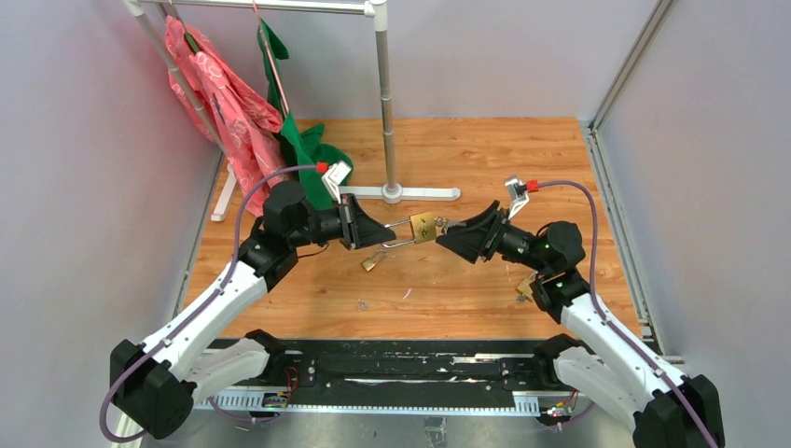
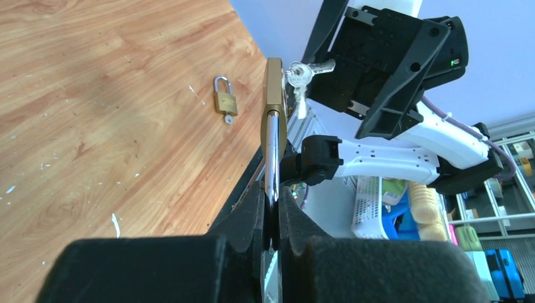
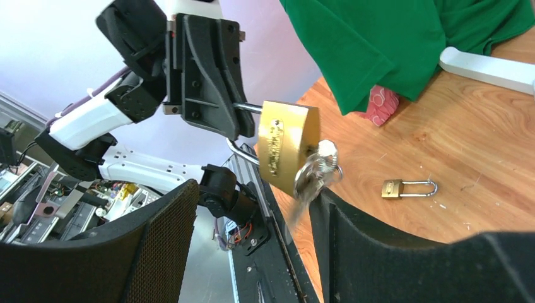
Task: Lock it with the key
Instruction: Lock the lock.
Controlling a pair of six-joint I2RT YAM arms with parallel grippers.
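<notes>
Above wooden table (image 1: 466,280), left gripper (image 1: 385,233) tight on padlock (image 1: 423,227) shackle, right gripper (image 1: 441,237) wide around blurred keys (image 3: 318,167), keyhole hidden

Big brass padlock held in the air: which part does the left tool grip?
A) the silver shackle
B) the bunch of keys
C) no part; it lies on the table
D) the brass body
A: the left wrist view shows the left tool shut on the silver shackle, with the brass body of the padlock sticking out beyond it.
</notes>
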